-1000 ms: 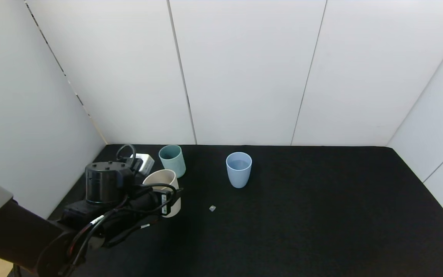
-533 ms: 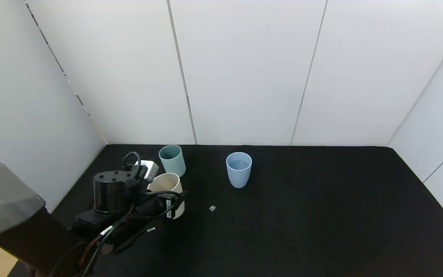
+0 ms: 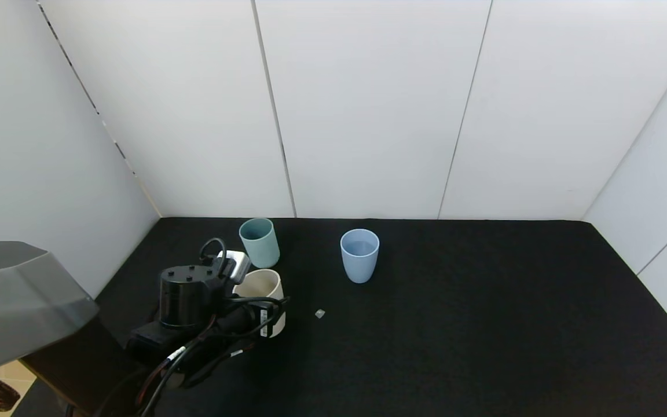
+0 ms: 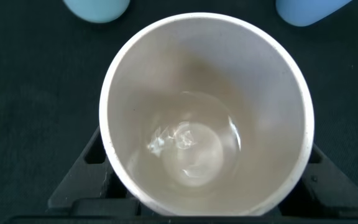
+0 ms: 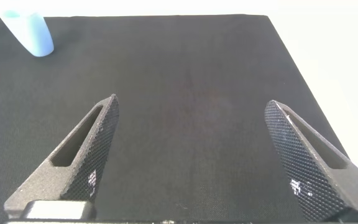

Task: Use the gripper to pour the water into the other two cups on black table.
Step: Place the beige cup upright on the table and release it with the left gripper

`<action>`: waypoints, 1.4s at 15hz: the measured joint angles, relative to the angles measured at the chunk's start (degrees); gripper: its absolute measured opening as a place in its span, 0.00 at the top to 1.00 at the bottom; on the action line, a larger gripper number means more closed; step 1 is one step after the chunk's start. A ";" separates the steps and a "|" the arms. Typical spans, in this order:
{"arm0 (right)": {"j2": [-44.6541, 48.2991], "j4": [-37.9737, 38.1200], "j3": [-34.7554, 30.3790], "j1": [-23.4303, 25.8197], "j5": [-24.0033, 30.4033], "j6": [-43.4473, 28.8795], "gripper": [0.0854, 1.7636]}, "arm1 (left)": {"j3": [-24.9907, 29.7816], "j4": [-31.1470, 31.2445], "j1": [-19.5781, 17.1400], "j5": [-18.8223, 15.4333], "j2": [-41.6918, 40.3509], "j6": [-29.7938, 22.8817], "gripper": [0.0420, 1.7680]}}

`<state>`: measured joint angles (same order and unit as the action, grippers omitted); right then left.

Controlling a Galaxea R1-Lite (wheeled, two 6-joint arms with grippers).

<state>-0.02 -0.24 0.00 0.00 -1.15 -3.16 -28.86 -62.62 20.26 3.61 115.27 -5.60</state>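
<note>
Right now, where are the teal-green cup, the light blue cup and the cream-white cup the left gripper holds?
teal-green cup [image 3: 259, 243], head view, on its outer wall.
light blue cup [image 3: 359, 262], head view, on its front wall.
cream-white cup [image 4: 166, 99], left wrist view, on its inner wall.

White wall panels [image 3: 368, 104] — pale speck [image 3: 319, 313]

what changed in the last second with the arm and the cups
The left gripper, shut on the cream-white cup, carried it lower and slightly to the robot's right, away from the teal-green cup. The teal-green cup, light blue cup and small scrap on the black table stayed put.
</note>
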 joint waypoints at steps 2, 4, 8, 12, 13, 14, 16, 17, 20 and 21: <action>0.00 0.00 0.00 0.00 0.02 0.00 0.03 | 0.20 -1.99 0.32 0.02 1.16 0.12 0.30; 0.00 0.00 0.00 0.00 0.00 -0.01 0.03 | 0.37 -2.12 0.52 0.05 1.90 0.17 0.30; 0.00 0.00 0.00 0.00 0.05 0.00 0.03 | 0.28 -2.65 0.63 0.05 3.17 0.72 0.30; 0.00 0.00 0.00 0.00 0.02 0.00 0.03 | 0.46 -3.17 0.57 -0.02 3.68 1.08 0.23; 0.00 0.00 0.00 0.00 0.00 0.00 0.03 | 0.52 -3.19 0.60 -0.06 3.72 1.08 0.21; 0.00 0.00 0.00 0.00 0.00 0.00 0.03 | 0.61 -3.19 0.63 -0.04 3.74 1.08 0.19; 0.00 0.00 0.00 0.00 0.00 0.02 0.03 | 0.69 -3.19 0.63 -0.04 3.77 1.11 0.15; 0.00 0.00 0.00 0.00 0.02 0.02 0.03 | 0.78 -3.19 0.63 -0.04 3.69 1.08 0.14; 0.00 0.02 0.00 0.00 0.02 0.00 0.03 | 1.33 -3.19 0.96 -0.04 2.80 1.08 0.10; 0.00 0.00 0.00 0.00 0.00 0.00 0.03 | 1.52 -3.15 1.04 -0.04 2.23 1.06 0.10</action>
<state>-0.02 -0.24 0.00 0.00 -1.15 -3.16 -27.33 -65.77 21.30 3.57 117.51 -4.53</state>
